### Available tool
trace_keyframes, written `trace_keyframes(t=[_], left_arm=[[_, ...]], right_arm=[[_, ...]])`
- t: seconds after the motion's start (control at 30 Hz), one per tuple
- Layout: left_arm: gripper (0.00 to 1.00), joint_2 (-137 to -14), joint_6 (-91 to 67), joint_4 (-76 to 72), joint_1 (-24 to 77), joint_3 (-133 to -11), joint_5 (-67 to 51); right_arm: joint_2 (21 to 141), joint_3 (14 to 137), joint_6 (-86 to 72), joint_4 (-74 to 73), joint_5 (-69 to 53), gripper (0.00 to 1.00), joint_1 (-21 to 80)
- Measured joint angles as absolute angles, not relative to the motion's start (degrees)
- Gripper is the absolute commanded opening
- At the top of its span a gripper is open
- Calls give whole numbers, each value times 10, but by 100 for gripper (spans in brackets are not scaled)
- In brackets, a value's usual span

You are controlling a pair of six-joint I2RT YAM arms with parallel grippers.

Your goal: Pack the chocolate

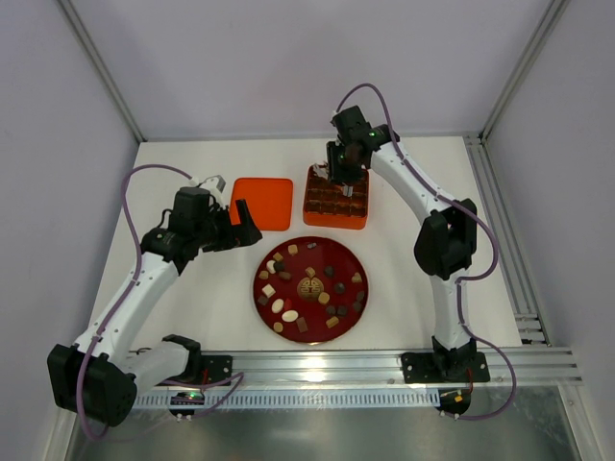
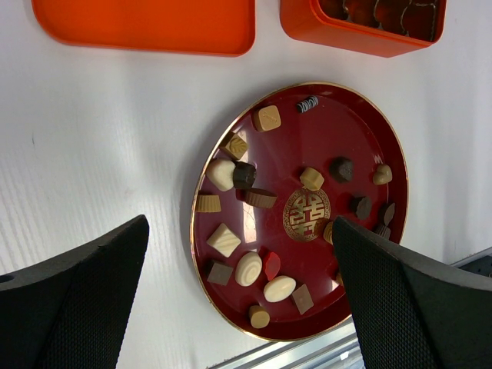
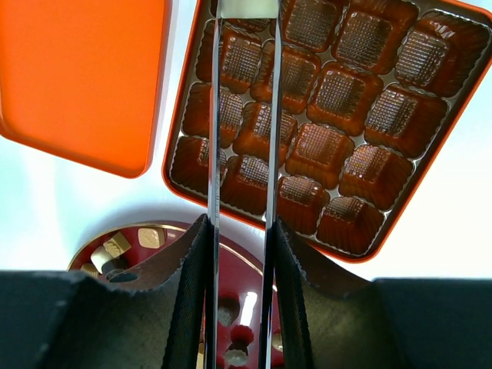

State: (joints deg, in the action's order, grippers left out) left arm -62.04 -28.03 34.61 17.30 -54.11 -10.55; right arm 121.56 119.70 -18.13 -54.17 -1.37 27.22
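here, at the left, the left gripper (image 1: 245, 224) hangs above the white table (image 1: 211, 307) with its jaws spread wide and nothing between them, just beside the flat orange lid (image 1: 262, 204). nearer the arm bases sits the dark red plate (image 1: 334, 253). the chocolates (image 2: 248, 268) lie scattered over it around its gold emblem (image 2: 306, 215), a mix of dark brown, tan and cream-white. right of the lid stands the orange gridded box (image 1: 322, 204), lined with brown ribbed cups. over its far edge the right gripper (image 1: 346, 182) points down, its fingers drawn close and pinching a cream-white piece (image 3: 246, 8) at their tips.
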Motion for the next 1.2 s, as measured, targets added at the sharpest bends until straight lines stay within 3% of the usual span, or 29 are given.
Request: trace_keyframes(t=[0.43, 0.9, 1.03, 1.2], left_arm=[[100, -620, -280, 346, 173, -541, -105], [100, -620, -280, 346, 173, -541, -105], [100, -620, -280, 346, 173, -541, -105], [100, -620, -280, 346, 173, -541, -105]], right_arm=[[1219, 1197, -183, -534, -14, 48, 272], [1214, 1192, -184, -531, -13, 47, 272], [1166, 1131, -183, -528, -12, 47, 273], [1018, 991, -183, -523, -5, 47, 291]])
